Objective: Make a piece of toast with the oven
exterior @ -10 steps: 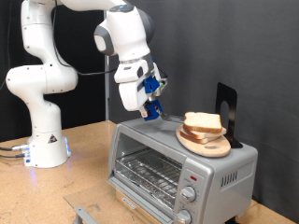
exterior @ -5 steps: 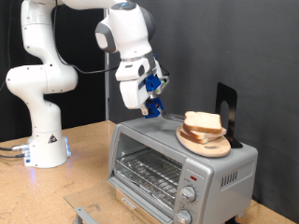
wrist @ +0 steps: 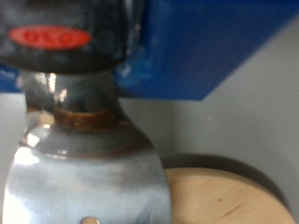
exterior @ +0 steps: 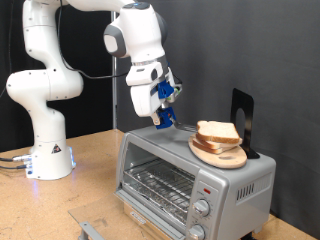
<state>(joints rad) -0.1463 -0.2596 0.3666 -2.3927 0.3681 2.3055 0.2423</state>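
Observation:
The piece of toast is a pale slice with a brown crust. It lies on a round wooden board on top of the silver oven. My gripper, with blue fingers, hangs just above the oven's top, to the exterior view's left of the toast and apart from it. A spatula is held between its fingers. The oven's wire rack shows through the front. The wrist view is blurred: a blue finger and the silver spatula fill it, with the edge of the wooden board below.
A black upright stand sits on the oven behind the board. Round knobs are on the oven's front at right. The arm's white base stands on the wooden table at left. A grey object lies at the bottom edge.
My gripper has barely moved above the oven top. The toast and board have not moved.

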